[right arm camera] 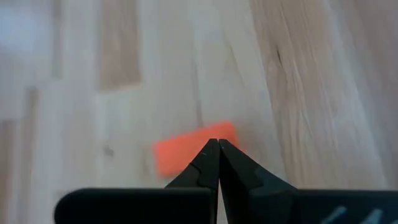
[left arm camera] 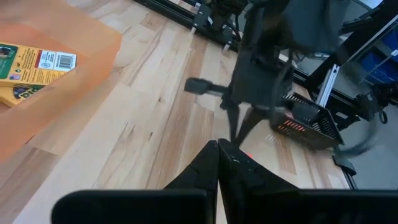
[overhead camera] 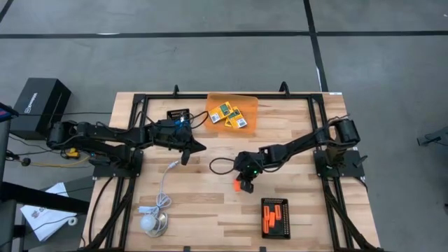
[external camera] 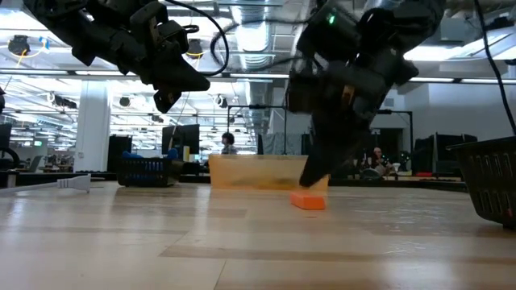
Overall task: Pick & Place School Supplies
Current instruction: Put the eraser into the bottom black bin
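One short orange stick [overhead camera: 239,185] lies flat on the wood near the table's middle, also seen in the low view [external camera: 309,200] and the right wrist view [right arm camera: 186,150]. My right gripper [overhead camera: 245,180] is shut and points down right above the stick [right arm camera: 217,144]. My left gripper [overhead camera: 187,152] is shut too and hangs in the air left of centre [left arm camera: 217,146]. Yellow-and-green crayon boxes [overhead camera: 229,115] lie on an orange sheet-like tray [overhead camera: 248,105] at the far edge. More orange sticks [overhead camera: 269,220] lie in a black tray. No scissors can be made out. My right gripper's shut fingertips [external camera: 311,179] come from above, pointing down at the orange stick's edge [right arm camera: 229,134]. Whether they touch it, I cannot tell. The stick lies flat on the table.
A black tray [overhead camera: 283,210] sits near the table's near right edge. A white cable with a round puck [overhead camera: 152,222] lies at the near left. A small black object [overhead camera: 177,113] rests by the far edge. A dark basket [external camera: 492,181] shows in the low view. A black frame borders the table.
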Available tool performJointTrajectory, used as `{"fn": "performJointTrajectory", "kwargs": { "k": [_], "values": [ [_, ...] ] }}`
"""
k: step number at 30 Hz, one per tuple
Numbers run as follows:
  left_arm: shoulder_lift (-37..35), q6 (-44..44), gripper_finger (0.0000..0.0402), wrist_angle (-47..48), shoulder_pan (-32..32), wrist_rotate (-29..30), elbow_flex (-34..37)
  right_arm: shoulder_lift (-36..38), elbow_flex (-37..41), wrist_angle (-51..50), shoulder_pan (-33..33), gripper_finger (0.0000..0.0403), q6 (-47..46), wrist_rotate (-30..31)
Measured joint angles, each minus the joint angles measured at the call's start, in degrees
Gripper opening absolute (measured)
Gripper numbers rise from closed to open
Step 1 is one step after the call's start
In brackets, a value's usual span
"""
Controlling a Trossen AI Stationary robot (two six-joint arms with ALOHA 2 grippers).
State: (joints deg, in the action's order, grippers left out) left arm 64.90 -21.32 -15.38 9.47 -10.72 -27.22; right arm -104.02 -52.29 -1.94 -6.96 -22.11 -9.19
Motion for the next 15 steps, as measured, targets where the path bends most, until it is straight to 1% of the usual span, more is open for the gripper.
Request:
{"fn": "performJointTrajectory", "kwargs": {
  "k": [2,5,15],
  "values": [
    [0.00,0.00,0.0000,0.03,0.00,0.01,0.00,-0.41,0.15,-0.18,0.08,0.0000,-0.20,-0.17],
    [0.00,-0.01,0.0000,0.20,0.00,0.01,0.00,-2.30,-0.06,3.47,0.09,0.0000,-0.82,-1.42],
    [0.00,-0.02,0.0000,0.97,0.00,0.00,0.00,-2.06,-0.23,1.13,1.09,0.0000,-0.17,-2.09]
  ]
}}
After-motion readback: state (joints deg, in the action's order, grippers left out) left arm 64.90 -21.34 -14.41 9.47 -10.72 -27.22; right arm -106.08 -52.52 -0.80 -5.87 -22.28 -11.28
